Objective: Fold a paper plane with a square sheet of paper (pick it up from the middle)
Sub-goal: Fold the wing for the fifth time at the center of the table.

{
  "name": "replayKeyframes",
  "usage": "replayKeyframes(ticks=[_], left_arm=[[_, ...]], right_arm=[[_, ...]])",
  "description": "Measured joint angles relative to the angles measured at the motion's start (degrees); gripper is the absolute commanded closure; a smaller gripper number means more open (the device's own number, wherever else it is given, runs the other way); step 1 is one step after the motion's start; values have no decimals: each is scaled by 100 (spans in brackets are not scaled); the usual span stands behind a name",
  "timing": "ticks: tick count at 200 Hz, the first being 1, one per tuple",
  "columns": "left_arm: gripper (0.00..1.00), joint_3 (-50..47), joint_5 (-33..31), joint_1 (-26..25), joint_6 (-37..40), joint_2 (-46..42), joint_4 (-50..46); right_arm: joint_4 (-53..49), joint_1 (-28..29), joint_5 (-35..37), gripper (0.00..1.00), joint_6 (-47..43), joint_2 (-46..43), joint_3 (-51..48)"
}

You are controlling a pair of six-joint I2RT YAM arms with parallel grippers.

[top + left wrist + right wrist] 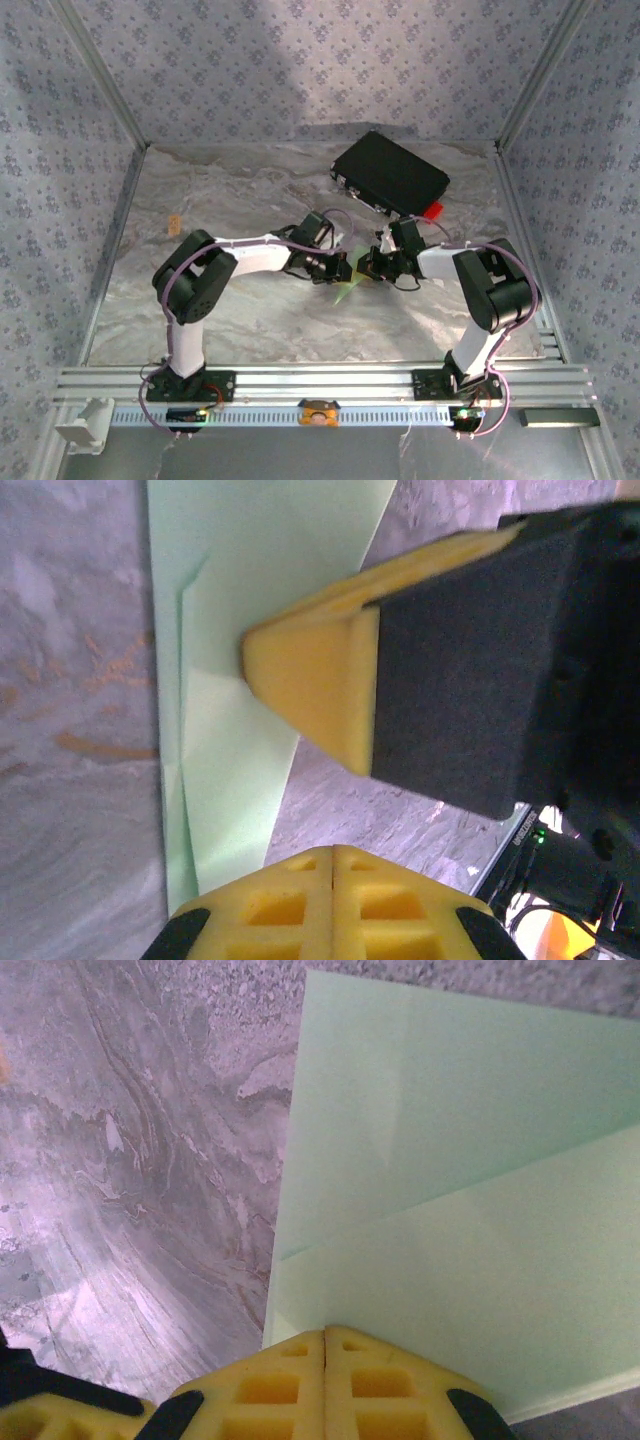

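Observation:
The square sheet of paper [450, 1160] is pale green and lies flat on the marble table, with folded layers and a diagonal crease. In the top view a sliver of it [345, 291] shows below the two wrists, which meet at the table's middle. My right gripper [325, 1332] is shut, its yellow tips down on the sheet near its left edge. In the left wrist view those right fingers [310, 680] rest on the paper [230, 630]. My left gripper [333, 852] is shut with nothing between its fingers, just right of the sheet's edge. A paper plane is out of view.
A black rectangular case [390, 172] lies at the back right, with a small red tab [432, 210] at its near corner. A small orange mark [174, 224] sits on the table at the left. Metal frame posts and patterned walls enclose the table; an aluminium rail [320, 382] runs along the near edge.

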Motion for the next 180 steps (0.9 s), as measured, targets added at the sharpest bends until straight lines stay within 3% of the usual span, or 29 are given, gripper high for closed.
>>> replayKeyframes(ticks=[68,95,180], left_arm=[[96,186,4,98,103,527,-96],[100,166,-9,70,103,527,-70],[100,-13,-7,-227,2,461,129]], right_arm=[[2,-4,22,92,-9,-13,-15],[-26,-9,20,90,-11,-61,-15],[-431,-179,111,91,-282,-573,225]])
